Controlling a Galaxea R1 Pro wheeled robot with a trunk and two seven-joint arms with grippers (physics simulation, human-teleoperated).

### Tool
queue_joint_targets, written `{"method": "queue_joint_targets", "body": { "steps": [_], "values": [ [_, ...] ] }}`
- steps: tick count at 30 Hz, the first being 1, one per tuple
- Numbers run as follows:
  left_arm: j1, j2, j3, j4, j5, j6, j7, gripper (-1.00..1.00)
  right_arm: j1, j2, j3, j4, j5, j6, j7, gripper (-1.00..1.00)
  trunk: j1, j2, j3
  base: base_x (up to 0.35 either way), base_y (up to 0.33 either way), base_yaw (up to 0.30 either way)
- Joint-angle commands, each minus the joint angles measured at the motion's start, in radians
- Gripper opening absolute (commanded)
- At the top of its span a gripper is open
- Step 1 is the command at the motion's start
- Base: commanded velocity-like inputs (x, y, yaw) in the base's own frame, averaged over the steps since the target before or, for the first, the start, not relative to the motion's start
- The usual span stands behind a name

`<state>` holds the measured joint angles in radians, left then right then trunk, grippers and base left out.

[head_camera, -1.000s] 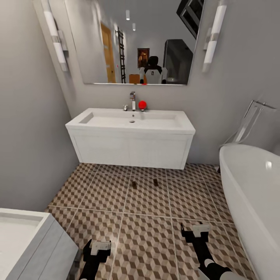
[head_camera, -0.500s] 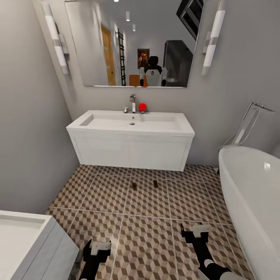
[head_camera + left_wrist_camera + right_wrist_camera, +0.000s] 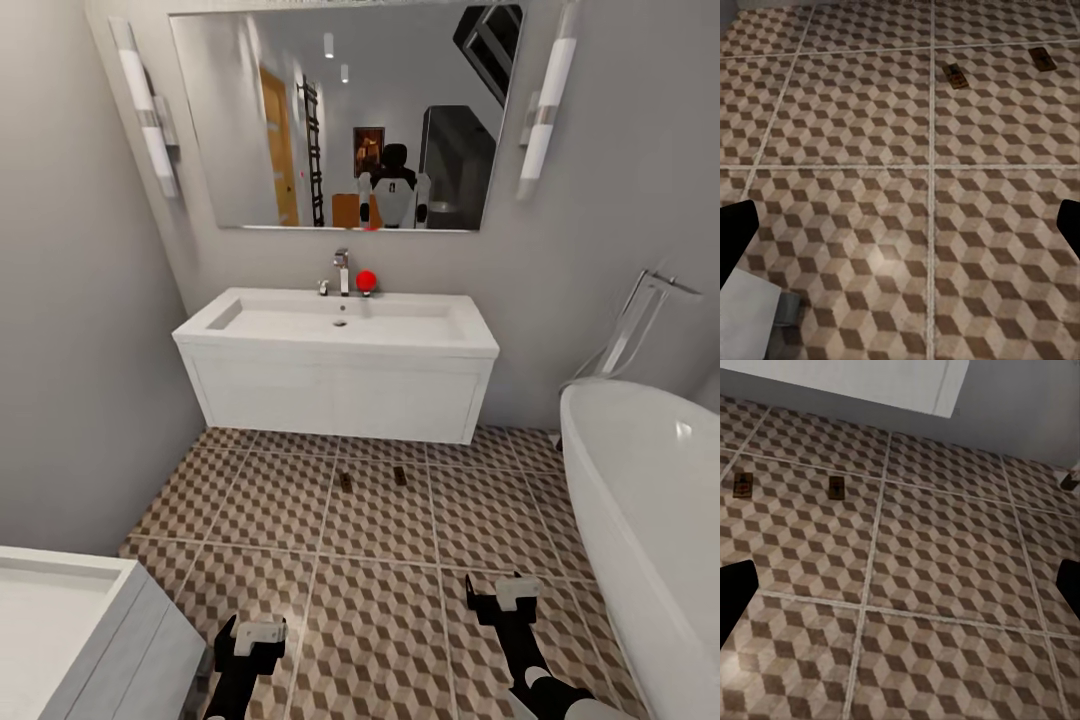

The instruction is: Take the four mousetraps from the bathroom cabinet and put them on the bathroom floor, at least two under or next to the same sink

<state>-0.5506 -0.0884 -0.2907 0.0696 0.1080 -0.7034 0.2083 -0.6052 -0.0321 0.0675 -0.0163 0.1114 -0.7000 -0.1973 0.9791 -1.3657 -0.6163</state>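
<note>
Two small brown mousetraps (image 3: 346,481) (image 3: 400,476) lie side by side on the cube-patterned floor (image 3: 380,620), just in front of the white wall-hung sink (image 3: 338,380). In the left wrist view the same traps (image 3: 955,76) (image 3: 1043,58) lie well ahead of the open left gripper (image 3: 900,232). The right wrist view shows them (image 3: 742,484) (image 3: 836,487) ahead of the open right gripper (image 3: 900,592). Both grippers (image 3: 250,640) (image 3: 503,598) hang low over the tiles with nothing in them. The cabinet and the other mousetraps are out of view.
A big white tub (image 3: 650,520) takes up the right side. A small white drawer unit (image 3: 80,640) stands at the lower left, close to my left arm. Grey walls close in at the left and behind the sink, with a mirror (image 3: 345,115) above it.
The whole picture has slid down a little and the mirror's top edge has come into view, so the camera moved. Both grippers and the two traps stay as they were.
</note>
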Motion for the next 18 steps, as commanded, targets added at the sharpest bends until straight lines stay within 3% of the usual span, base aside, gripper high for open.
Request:
{"method": "queue_joint_targets", "body": {
  "steps": [1,18],
  "values": [
    [-0.002,-0.001,-0.009,0.004,0.01,-0.006,0.0,1.0,-0.001,0.0,0.006,0.001,0.008,0.0,-0.011,1.0,-0.004,0.007,0.002,0.0,0.0,0.0],
    [-0.002,-0.004,-0.008,0.004,0.01,-0.008,0.0,1.0,-0.001,-0.001,0.006,0.001,0.007,0.001,-0.011,1.0,-0.069,0.126,0.056,0.0,0.0,0.0]
  ]
}}
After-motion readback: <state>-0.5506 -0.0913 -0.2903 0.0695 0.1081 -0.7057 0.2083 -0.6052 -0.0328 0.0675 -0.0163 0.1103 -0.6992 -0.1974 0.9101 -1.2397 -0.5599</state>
